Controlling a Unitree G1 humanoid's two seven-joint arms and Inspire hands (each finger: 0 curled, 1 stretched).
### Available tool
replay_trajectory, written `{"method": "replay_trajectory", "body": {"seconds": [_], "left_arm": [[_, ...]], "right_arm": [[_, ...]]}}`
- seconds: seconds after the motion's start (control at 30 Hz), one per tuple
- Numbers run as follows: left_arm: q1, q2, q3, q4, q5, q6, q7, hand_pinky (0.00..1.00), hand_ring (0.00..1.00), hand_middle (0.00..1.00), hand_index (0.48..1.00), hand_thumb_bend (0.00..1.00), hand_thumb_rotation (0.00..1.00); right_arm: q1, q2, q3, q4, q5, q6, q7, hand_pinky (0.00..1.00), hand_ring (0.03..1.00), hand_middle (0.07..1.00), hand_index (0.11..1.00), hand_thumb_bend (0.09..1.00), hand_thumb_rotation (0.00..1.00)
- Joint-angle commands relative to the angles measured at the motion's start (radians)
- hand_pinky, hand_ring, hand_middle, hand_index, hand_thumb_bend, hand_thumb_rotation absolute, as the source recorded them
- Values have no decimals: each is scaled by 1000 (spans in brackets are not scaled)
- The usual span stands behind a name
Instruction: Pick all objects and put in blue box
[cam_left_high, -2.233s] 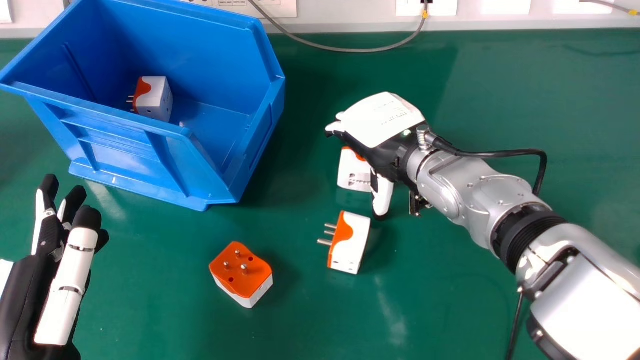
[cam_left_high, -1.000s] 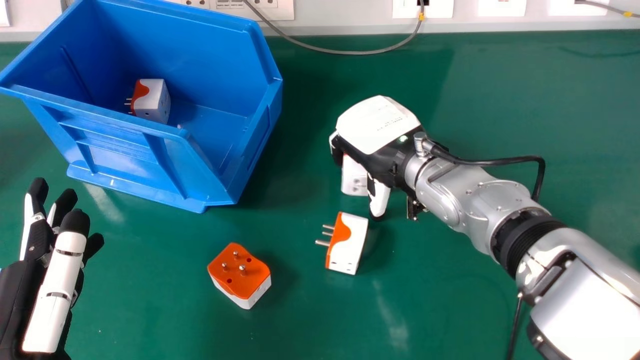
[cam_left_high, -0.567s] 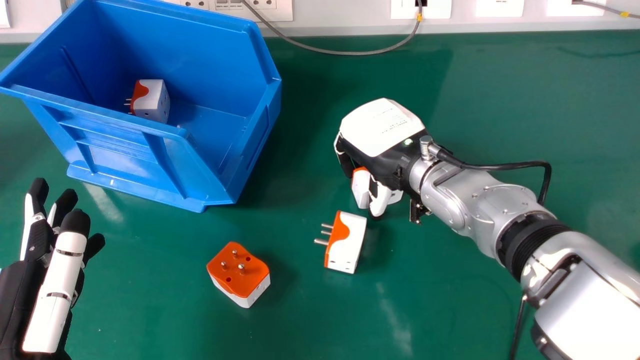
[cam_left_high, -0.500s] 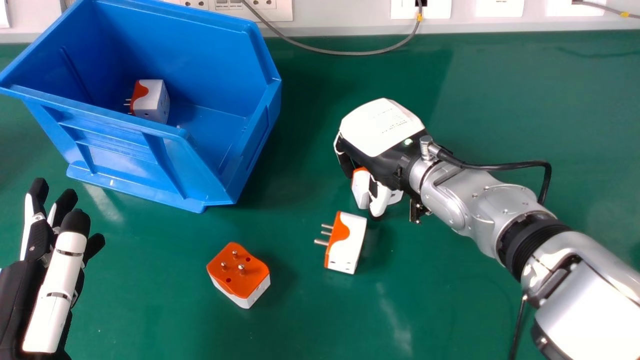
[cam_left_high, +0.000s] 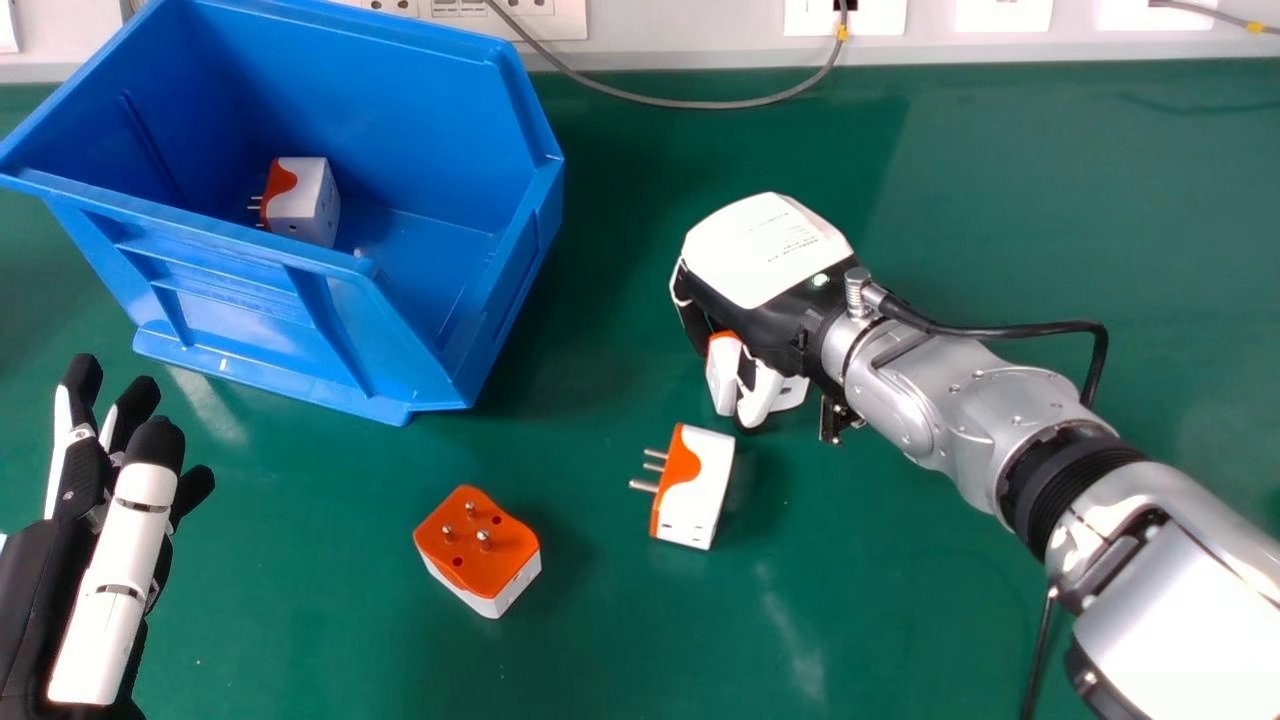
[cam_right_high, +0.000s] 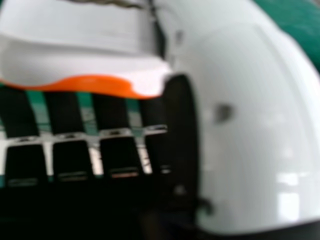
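My right hand (cam_left_high: 765, 255) is right of the box in the head view, back up, its fingers and thumb curled round a white and orange plug adapter (cam_left_high: 722, 374). In the right hand view the adapter (cam_right_high: 85, 65) lies against the curled fingers of my right hand (cam_right_high: 120, 155), beside the thumb. A second adapter (cam_left_high: 697, 488) lies on its side just below that hand, prongs leftward. Another adapter (cam_left_high: 480, 545) rests prongs up at lower centre. The blue box (cam_left_high: 250, 262) at upper left holds one adapter (cam_left_high: 303, 200). My left hand (cam_left_high: 115, 560) is at the lower left, fingers straight, holding nothing.
The green table (cam_left_high: 950, 620) runs back to a wall with sockets (cam_left_high: 870, 16). A grey cable (cam_left_high: 690, 103) loops over the table's back edge. A black cable (cam_left_high: 1010, 331) runs along my right forearm.
My right hand has shifted slightly right and its fingers have curled in round the adapter beneath it, which has turned and moved right. The left hand moved a little left.
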Motion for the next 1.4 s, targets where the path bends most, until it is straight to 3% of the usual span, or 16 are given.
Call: {"method": "replay_trajectory", "body": {"seconds": [0.0, 0.27, 0.4, 0.73, 1.27, 1.37], "left_arm": [[0, 8, 5, -12, 3, -12, -3, 925, 1000, 1000, 1000, 512, 832], [-3, 7, -1, -16, 6, -9, -2, 925, 1000, 1000, 1000, 516, 832], [-16, 10, -3, 6, 9, -16, -5, 925, 1000, 1000, 1000, 513, 832], [-25, 9, -7, 11, 12, -17, -7, 925, 1000, 1000, 1000, 517, 831], [-23, 11, 3, 16, 15, -24, -14, 929, 1000, 1000, 1000, 520, 833], [-21, 8, -1, 5, 16, -18, -11, 930, 1000, 1000, 1000, 522, 833]], "right_arm": [[-13, -6, -12, -19, 12, -6, -18, 394, 478, 490, 441, 504, 0], [-19, -16, -61, -54, 56, -41, 25, 384, 461, 486, 459, 502, 0], [-16, -31, -70, -82, 60, -61, 27, 377, 461, 497, 457, 501, 0], [0, -71, -120, -158, 94, -96, 42, 359, 448, 513, 466, 498, 0], [6, -81, -108, -167, 72, -115, 16, 357, 443, 509, 452, 497, 0], [4, -84, -102, -165, 67, -110, 11, 356, 442, 511, 448, 497, 0]]}}
